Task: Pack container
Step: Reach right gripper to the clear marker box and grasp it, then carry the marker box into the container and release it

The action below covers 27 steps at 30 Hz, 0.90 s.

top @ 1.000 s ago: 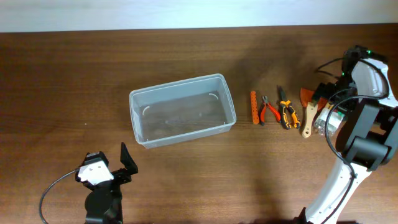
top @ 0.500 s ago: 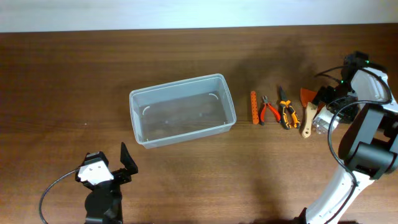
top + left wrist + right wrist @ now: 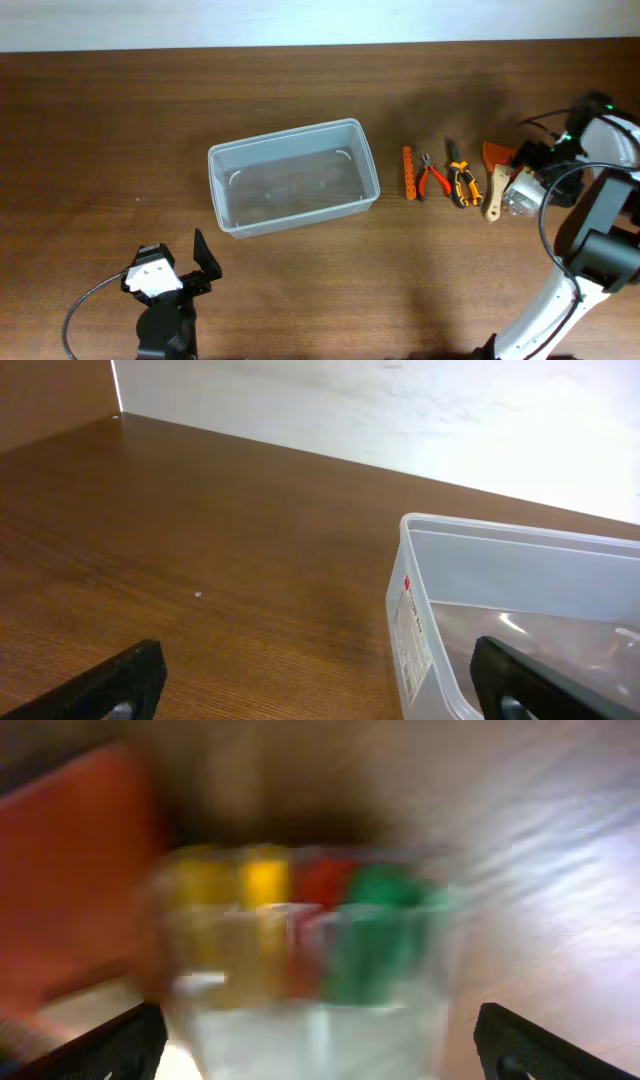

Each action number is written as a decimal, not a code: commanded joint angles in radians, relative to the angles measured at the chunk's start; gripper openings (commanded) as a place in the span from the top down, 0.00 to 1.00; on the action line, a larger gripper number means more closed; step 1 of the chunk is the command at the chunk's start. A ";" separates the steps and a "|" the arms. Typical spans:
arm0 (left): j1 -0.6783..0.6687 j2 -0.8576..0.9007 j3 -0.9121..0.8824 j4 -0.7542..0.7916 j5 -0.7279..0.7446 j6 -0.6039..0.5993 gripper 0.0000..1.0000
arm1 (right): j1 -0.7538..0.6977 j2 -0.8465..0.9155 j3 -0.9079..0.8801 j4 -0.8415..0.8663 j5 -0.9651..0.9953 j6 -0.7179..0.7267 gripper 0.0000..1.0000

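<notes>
The container (image 3: 300, 215) is a clear rectangular tub, empty, at the table's middle; its near corner shows in the left wrist view (image 3: 420, 620). My left gripper (image 3: 205, 262) is open and empty at the front left, short of the tub, with its fingers wide apart in the left wrist view (image 3: 320, 695). My right gripper (image 3: 527, 172) is at the far right over a small clear box with coloured pieces (image 3: 518, 196). In the blurred right wrist view the box (image 3: 300, 950) lies between my open fingers (image 3: 320, 1055).
Right of the tub lie an orange strip (image 3: 408, 172), red pliers (image 3: 432, 179), orange-and-black pliers (image 3: 460, 185) and a wooden-handled tool with an orange head (image 3: 494, 153). A white wall borders the table's far edge.
My right arm has shifted slightly toward the near edge and the wrist has swung, leaving more of the small clear box in view. The left arm and the tub have not moved.
</notes>
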 commanded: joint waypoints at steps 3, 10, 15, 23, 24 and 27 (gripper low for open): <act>-0.004 -0.005 -0.004 -0.001 -0.003 0.009 0.01 | -0.039 0.101 -0.063 -0.014 0.055 0.026 0.00; -0.004 -0.005 -0.004 -0.001 -0.003 0.009 0.01 | 0.006 0.101 -0.064 -0.018 0.034 0.026 0.37; -0.004 -0.005 -0.004 -0.001 -0.004 0.009 0.01 | 0.024 0.093 -0.029 -0.063 0.006 0.026 0.36; -0.004 -0.005 -0.004 -0.001 -0.004 0.009 0.01 | 0.077 -0.054 0.130 -0.188 -0.026 0.026 0.39; -0.004 -0.005 -0.004 -0.001 -0.004 0.009 0.01 | 0.091 -0.081 0.153 -0.202 -0.033 0.026 0.41; -0.004 -0.005 -0.004 -0.001 -0.004 0.009 0.01 | 0.163 -0.191 0.219 -0.236 -0.061 0.026 0.42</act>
